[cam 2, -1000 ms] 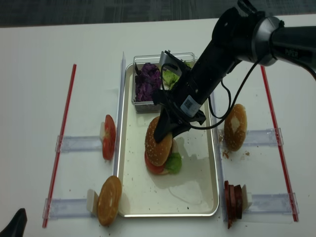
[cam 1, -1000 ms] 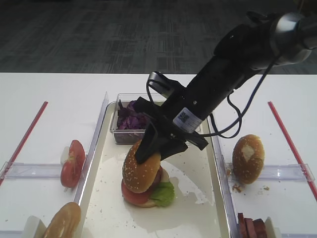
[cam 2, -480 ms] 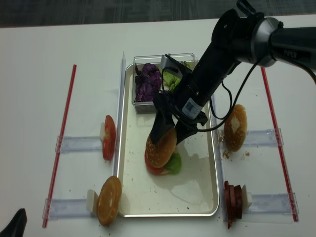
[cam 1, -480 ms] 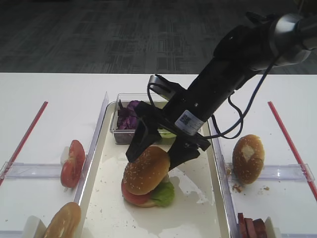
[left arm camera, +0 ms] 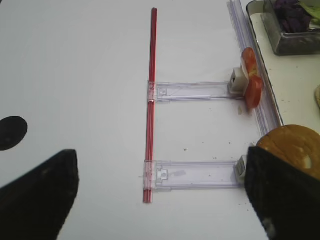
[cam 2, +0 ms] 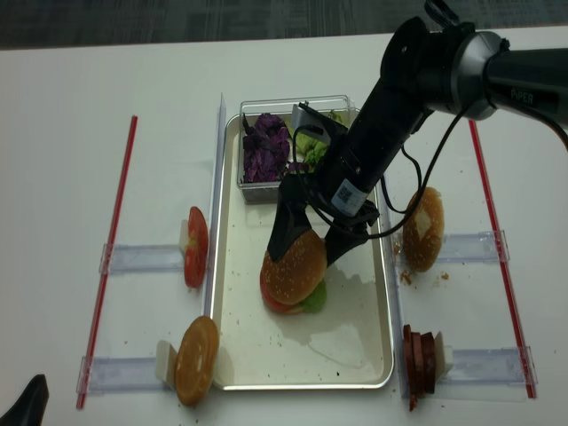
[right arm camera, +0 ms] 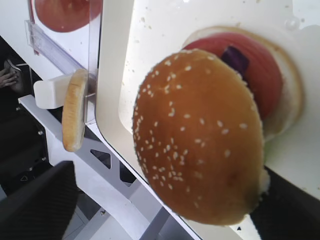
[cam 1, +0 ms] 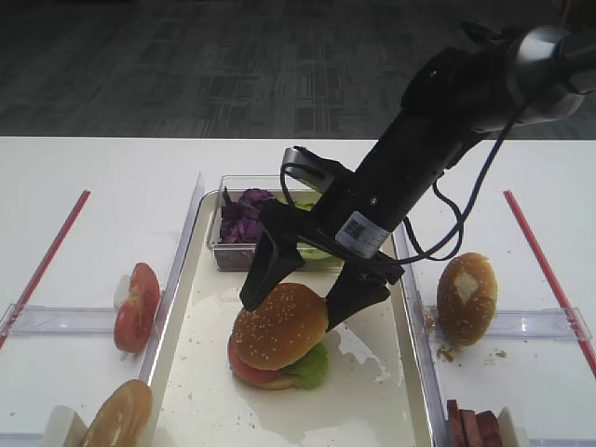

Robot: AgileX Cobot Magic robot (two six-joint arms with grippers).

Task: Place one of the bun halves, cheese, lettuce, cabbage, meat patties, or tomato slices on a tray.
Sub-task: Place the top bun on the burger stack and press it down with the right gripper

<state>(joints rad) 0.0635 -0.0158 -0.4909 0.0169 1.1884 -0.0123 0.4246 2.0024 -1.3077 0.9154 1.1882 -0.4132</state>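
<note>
Exterior high view shows our right gripper spread wide, its fingers straddling the sesame bun half without gripping it. That bun rests atop the stacked tomato and lettuce on the tray, at 6 o'clock from the cabbage. We judge placing done; next, lift straight clear.

White table — tray, red strips, clear holders
</note>
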